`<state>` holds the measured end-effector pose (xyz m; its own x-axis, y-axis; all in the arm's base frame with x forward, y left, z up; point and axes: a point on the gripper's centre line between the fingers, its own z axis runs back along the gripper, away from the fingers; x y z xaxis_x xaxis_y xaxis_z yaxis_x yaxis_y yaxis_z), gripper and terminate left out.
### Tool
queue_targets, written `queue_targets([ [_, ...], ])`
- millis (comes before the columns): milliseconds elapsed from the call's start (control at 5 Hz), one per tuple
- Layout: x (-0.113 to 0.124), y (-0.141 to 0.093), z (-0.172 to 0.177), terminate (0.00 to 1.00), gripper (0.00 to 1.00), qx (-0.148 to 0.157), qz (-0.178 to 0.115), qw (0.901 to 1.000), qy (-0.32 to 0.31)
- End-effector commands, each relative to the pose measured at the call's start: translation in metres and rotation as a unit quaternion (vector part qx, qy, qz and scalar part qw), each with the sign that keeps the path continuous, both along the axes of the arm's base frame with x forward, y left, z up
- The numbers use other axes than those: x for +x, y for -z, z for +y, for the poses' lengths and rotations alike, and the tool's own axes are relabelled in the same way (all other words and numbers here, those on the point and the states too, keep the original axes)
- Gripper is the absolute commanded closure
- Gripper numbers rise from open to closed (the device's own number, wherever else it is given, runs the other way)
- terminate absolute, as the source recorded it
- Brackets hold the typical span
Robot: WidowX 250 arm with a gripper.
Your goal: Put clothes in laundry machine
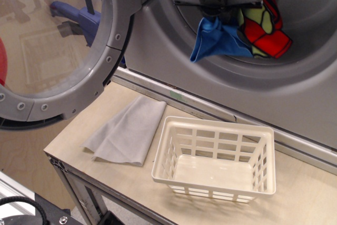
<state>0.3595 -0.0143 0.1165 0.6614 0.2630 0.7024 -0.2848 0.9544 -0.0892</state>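
My gripper [227, 5] is at the top of the view, in front of the round drum mouth of the grey laundry machine [210, 85]. It is shut on the clothes: the bright blue cloth [215, 41] hangs below it, and the red cloth with black edging and yellow-green patches [264, 25] hangs to its right. The bundle hangs in the drum mouth above its lower lip. The fingertips are hidden by the cloth. The machine's round clear-windowed door [52, 46] stands open at the left.
A white lattice basket [216, 159] stands empty on the wooden table [295, 193] below the drum. A plain light grey cloth [126, 130] lies flat to its left. A blue clamp [73, 17] shows through the door window.
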Motion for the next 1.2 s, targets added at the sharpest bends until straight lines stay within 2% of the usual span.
queue_targets([
  [0,0.034,-0.010,0.000,0.00,1.00,0.013,-0.048,0.9986,-0.017],
  [200,0.049,-0.005,0.000,0.00,1.00,0.017,-0.055,0.9981,-0.023],
  [400,0.057,-0.002,0.001,0.00,0.00,0.007,-0.048,0.9984,-0.028],
  [800,0.043,-0.007,0.001,0.00,0.00,-0.023,-0.010,0.9996,0.012],
  [1000,0.025,-0.013,0.001,0.00,0.00,-0.040,-0.001,0.9985,0.036],
])
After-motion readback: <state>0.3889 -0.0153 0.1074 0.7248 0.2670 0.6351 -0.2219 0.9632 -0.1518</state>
